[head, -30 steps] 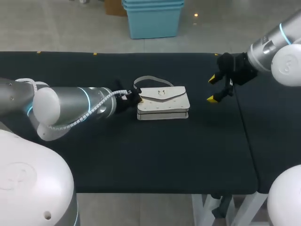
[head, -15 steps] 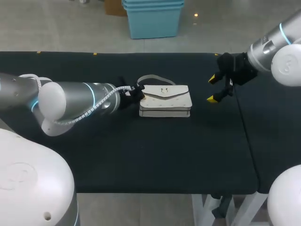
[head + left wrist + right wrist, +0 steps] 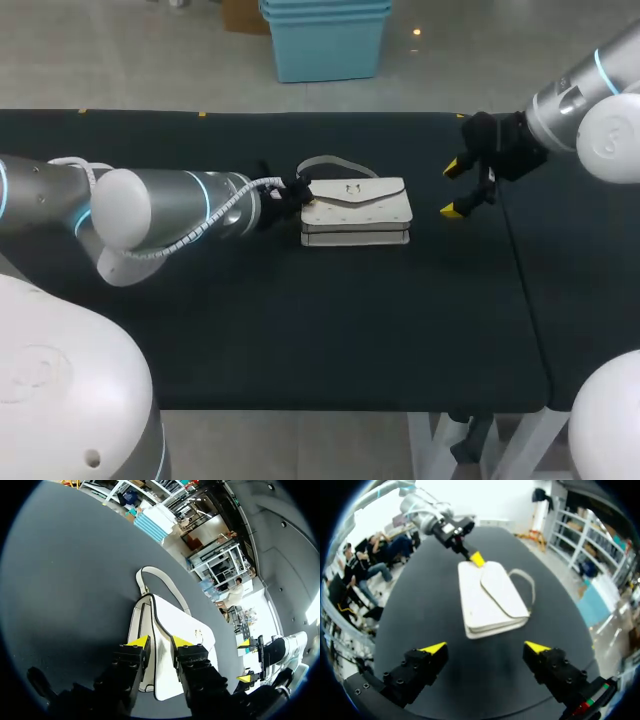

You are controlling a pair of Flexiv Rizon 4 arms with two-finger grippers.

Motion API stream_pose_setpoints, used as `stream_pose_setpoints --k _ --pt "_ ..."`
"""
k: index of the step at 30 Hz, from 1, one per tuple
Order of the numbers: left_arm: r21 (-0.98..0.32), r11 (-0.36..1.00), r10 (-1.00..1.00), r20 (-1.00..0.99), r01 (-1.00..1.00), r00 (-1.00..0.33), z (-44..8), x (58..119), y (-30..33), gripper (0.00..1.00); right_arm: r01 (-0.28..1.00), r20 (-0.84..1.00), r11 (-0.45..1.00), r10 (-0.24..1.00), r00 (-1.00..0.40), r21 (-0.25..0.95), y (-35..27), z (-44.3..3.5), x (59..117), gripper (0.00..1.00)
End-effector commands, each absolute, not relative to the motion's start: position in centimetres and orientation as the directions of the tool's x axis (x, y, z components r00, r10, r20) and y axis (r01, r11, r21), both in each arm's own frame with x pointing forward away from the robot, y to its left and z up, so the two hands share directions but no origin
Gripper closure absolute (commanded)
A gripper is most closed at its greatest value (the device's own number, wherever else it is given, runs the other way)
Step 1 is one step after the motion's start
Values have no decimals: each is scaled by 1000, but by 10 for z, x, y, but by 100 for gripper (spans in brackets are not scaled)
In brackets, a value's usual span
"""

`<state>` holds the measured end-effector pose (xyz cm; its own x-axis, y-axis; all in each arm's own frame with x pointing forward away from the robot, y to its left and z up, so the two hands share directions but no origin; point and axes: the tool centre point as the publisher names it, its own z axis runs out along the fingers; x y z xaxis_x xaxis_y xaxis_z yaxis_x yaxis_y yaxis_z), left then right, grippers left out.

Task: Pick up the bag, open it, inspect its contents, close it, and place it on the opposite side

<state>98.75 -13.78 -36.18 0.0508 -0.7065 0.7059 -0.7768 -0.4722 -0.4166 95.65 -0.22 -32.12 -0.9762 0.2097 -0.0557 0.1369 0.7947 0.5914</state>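
Near the middle of the long black table [image 3: 300,330], a small white leather bag with a pointed flap [image 3: 357,211] is laid flat, and its flap is shut. A thin white strap [image 3: 325,163] is seen in a loop on the table at about 11 o'clock from the bag. At the bag's 9 o'clock end, the left gripper [image 3: 297,190] is found. Its two yellow-tipped fingers are held close together, with the edge of the bag pinched between them, so the bag is gripped. At about 3 o'clock from the bag, well apart from it, the right gripper [image 3: 451,188] is held above the table. Its fingers are spread wide and nothing is held between them.
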Motion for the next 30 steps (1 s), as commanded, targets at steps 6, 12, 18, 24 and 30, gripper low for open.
stream_pose_setpoints --k 6,12,18,24,30 --pt "-24 34 -424 905 -999 -36 -349 985 -102 0 138 -55 796 210 -976 590 -2 -322 957 0" --pt "2 11 -437 899 -1000 -3 -328 978 -89 0 138 -55 796 210 -976 590 -2 -322 957 0" --pt "74 -9 -511 857 -997 68 -319 974 -86 0 138 -55 796 210 -976 590 -2 -322 957 0" --pt "144 13 -572 813 -990 111 -318 971 -85 0 138 -55 796 210 -976 590 -2 -322 957 0" --pt "272 13 -606 767 -962 209 -316 972 -82 0 138 -55 796 210 -976 590 -2 -322 957 0"
